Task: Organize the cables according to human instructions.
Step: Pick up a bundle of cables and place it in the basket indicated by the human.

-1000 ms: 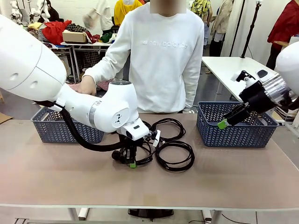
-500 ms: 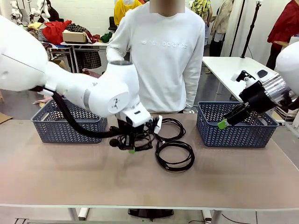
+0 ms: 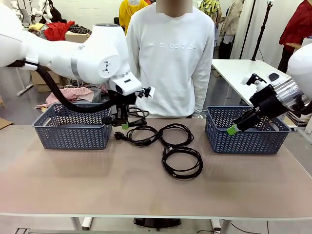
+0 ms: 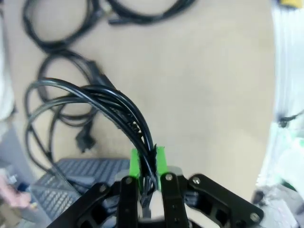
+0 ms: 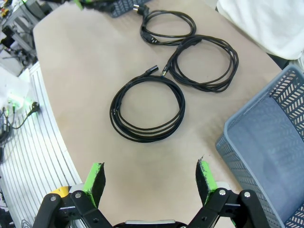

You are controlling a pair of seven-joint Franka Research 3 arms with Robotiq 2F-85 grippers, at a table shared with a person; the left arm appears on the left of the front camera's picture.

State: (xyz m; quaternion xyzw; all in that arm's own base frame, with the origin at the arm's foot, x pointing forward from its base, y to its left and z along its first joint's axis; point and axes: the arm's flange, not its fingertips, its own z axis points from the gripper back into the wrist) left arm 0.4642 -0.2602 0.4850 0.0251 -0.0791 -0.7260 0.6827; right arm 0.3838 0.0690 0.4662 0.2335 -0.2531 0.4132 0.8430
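Black and thin, the held cable [image 4: 102, 97] is a coiled loop pinched between the green pads of the left gripper [image 4: 147, 161], whose jaws are clamped tight on its bundled strands. Seen from the front, this gripper hangs above the table [image 3: 73, 185], just off the right end of the left basket [image 3: 68, 134], and the loop dangles clear of the tabletop. Three more cables lie flat near the middle of the table, close together. The far left cable [image 3: 143, 135] has its plug pointing toward the left basket. The far middle cable [image 3: 176, 133] lies just right of it. The near cable [image 3: 182, 164] lies nearest the robot. The right gripper [image 5: 150, 173] has its jaws wide apart with nothing between them, and it is poised above the table in front of the left part of the right basket [image 3: 243, 141], well apart from the cables. A person in a white sweatshirt [image 3: 170, 58] stands at the far side of the table, between the two baskets.
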